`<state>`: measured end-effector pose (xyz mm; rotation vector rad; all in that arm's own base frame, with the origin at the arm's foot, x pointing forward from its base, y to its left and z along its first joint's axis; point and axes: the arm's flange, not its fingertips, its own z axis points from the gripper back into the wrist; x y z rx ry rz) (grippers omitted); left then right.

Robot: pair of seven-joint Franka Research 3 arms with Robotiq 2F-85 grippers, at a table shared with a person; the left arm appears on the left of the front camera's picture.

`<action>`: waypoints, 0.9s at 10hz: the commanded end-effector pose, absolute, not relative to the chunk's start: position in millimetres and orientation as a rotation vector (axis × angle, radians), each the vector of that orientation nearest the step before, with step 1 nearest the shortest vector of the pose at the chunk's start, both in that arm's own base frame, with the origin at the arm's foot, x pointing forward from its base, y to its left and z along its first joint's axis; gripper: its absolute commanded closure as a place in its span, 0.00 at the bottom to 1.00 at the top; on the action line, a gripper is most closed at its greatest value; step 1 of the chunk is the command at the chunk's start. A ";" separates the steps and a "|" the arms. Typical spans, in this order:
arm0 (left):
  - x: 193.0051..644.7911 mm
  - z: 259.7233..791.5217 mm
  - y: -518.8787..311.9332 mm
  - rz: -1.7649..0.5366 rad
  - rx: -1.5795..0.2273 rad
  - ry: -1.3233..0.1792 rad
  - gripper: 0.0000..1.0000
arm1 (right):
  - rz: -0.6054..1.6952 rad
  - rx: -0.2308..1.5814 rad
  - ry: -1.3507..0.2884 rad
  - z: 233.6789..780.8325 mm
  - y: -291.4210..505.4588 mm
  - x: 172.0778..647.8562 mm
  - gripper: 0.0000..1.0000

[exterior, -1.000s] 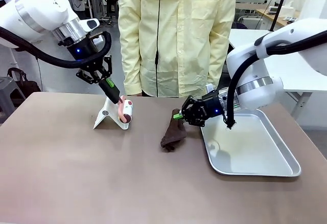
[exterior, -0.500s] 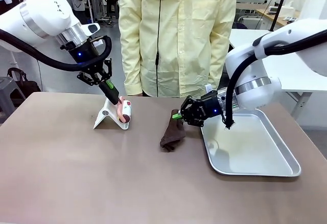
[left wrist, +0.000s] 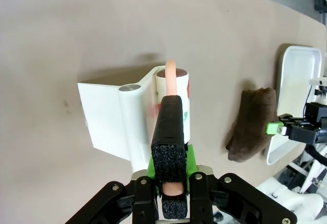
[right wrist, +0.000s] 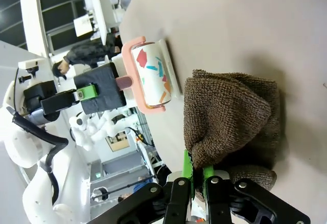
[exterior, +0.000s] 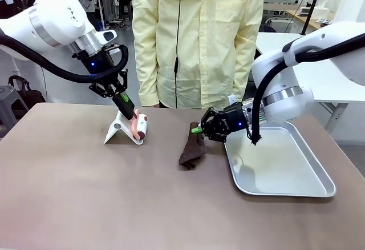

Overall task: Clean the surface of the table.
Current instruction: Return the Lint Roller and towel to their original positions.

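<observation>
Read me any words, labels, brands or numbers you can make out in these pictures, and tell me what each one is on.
None can be read.
The lint roller held by the left gripper carries coloured confetti shapes, not letters.
The brown cloth in the right gripper, the steel tray and the table bear no print.
Background signs in the right wrist view are too small and blurred.

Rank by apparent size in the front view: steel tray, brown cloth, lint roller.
1. steel tray, clearly largest.
2. brown cloth.
3. lint roller, smallest, though it sits slightly farther from the camera, so the gap over the cloth is unsure.
</observation>
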<state>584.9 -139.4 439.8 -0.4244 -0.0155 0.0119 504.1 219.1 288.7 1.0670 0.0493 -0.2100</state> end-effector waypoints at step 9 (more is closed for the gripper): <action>589.1 439.3 -131.5 0.030 -0.387 -0.006 0.20 | -0.219 1.115 0.078 286.3 221.2 511.9 0.41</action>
